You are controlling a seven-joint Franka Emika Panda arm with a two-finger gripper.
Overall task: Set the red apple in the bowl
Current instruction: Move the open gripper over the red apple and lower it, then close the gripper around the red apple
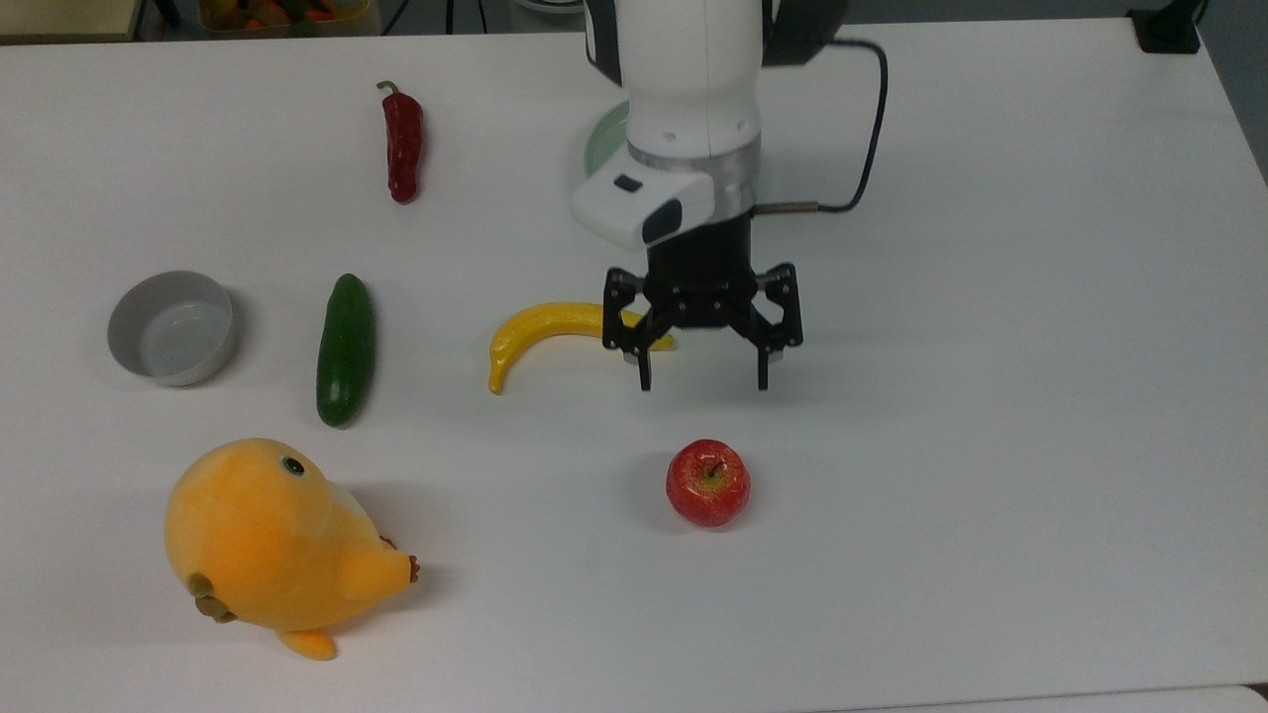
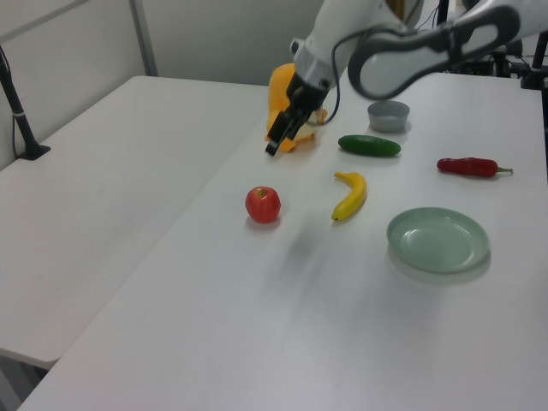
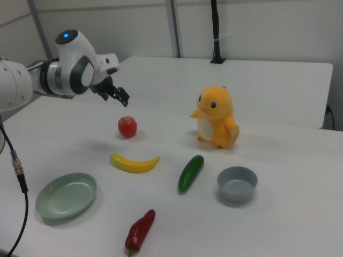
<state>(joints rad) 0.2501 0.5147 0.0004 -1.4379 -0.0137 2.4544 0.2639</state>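
Observation:
The red apple (image 1: 707, 483) (image 2: 263, 204) (image 3: 127, 126) stands alone on the white table, stem up. My gripper (image 1: 703, 384) (image 2: 282, 142) (image 3: 118, 96) hangs in the air, open and holding nothing. In the top view its fingertips stop just above the apple, with a gap between them and the fruit. The grey bowl (image 1: 170, 327) (image 2: 388, 114) (image 3: 237, 183) sits empty at the top view's far left, well away from the apple and the gripper.
A yellow banana (image 1: 555, 322) lies partly under the gripper in the top view. A green cucumber (image 1: 345, 349), a red chili (image 1: 403, 144) and an orange plush toy (image 1: 267, 540) lie towards the bowl. The arm covers most of the pale green plate (image 2: 437, 239).

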